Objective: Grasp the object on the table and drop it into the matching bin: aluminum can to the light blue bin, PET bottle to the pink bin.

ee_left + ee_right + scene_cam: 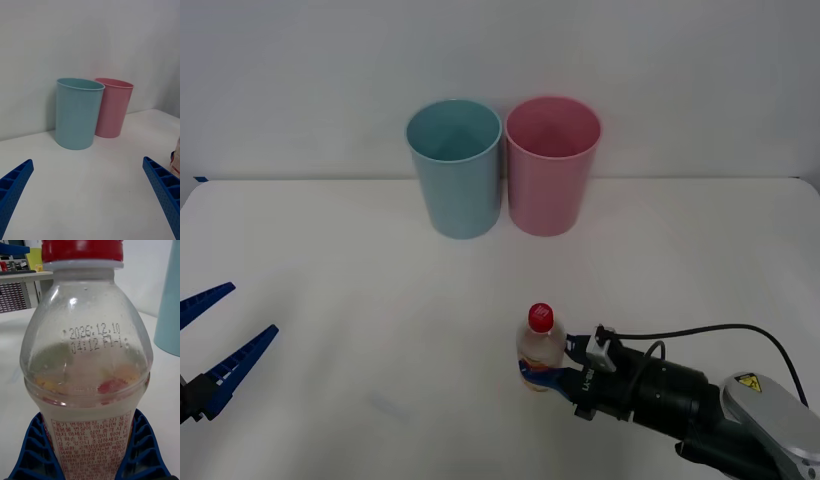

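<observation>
Right gripper (548, 378) clasps the upright bottle (539, 349), cap up, low on its label between both fingers. Left gripper (220, 335) waits spread, far left.

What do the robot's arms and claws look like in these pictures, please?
Both claws have blue ribbed fingers with a lattice of open cells. The left claw shows two long tapering fingers. The right claw sits on a black cylindrical wrist with a looping black cable, joined to a grey-white arm link bearing a yellow triangular warning sticker.
</observation>
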`<act>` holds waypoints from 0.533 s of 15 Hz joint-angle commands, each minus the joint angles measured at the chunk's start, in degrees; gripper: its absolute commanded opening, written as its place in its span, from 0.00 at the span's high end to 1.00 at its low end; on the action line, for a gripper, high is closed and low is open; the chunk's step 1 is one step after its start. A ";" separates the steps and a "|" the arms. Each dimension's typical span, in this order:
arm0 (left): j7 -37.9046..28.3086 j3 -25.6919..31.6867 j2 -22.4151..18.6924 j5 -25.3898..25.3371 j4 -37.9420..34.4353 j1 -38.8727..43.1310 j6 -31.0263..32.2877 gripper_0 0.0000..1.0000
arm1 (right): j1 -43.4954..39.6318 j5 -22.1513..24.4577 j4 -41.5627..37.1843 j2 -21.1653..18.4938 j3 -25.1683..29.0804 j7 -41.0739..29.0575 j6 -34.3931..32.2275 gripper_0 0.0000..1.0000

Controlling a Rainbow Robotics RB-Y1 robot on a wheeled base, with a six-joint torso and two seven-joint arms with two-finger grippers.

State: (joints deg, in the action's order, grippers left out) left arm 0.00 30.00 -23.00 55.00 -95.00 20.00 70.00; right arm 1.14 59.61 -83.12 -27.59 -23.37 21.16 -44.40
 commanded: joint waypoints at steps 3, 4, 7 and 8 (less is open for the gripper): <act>0.00 0.00 0.00 0.00 0.00 0.00 0.00 0.00 | -1.49 -1.25 -6.96 -1.77 1.13 -2.79 1.95 1.00; 0.00 0.00 0.00 0.00 0.00 0.00 0.00 0.00 | -1.66 -1.25 -8.46 -2.29 1.31 -5.16 2.21 1.00; 0.00 0.00 0.00 0.00 0.00 0.00 0.00 0.00 | -2.28 -1.25 -13.91 -3.17 3.07 -11.67 2.82 1.00; 0.00 0.00 0.00 0.00 0.00 0.00 0.00 0.00 | -2.37 -1.25 -15.40 -3.26 3.86 -13.69 3.00 1.00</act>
State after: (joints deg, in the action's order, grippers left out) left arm 0.00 30.00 -23.00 55.00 -95.00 20.00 70.00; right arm -1.14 58.37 -97.34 -30.77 -20.10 9.01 -41.54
